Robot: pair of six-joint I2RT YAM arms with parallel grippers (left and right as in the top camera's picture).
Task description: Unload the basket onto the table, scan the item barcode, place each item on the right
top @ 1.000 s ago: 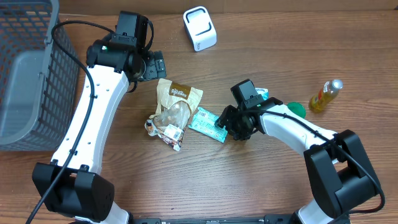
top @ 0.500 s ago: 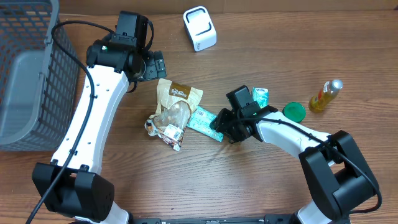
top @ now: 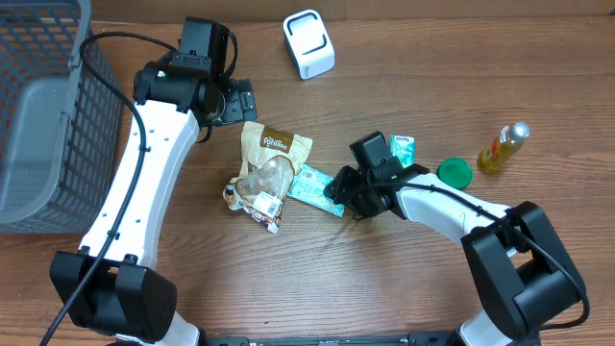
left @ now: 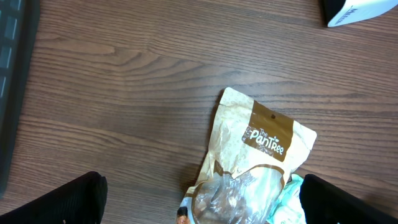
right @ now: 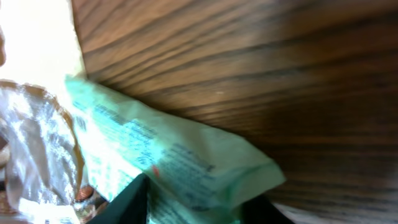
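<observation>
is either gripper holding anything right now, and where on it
The right gripper pinches the green packet by the end nearest that arm. The left gripper is open and holds nothing.

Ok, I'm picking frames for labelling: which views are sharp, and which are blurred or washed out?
Overhead: sharp, evenly lit, only soft shadows. Left wrist: sharp, print on the brown pouch readable. Right wrist: too close, green packet smeared, left edge blown out white.

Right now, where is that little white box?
In the overhead view, the white box sits near the far edge of the table, just beyond the brown snack bag.
</observation>
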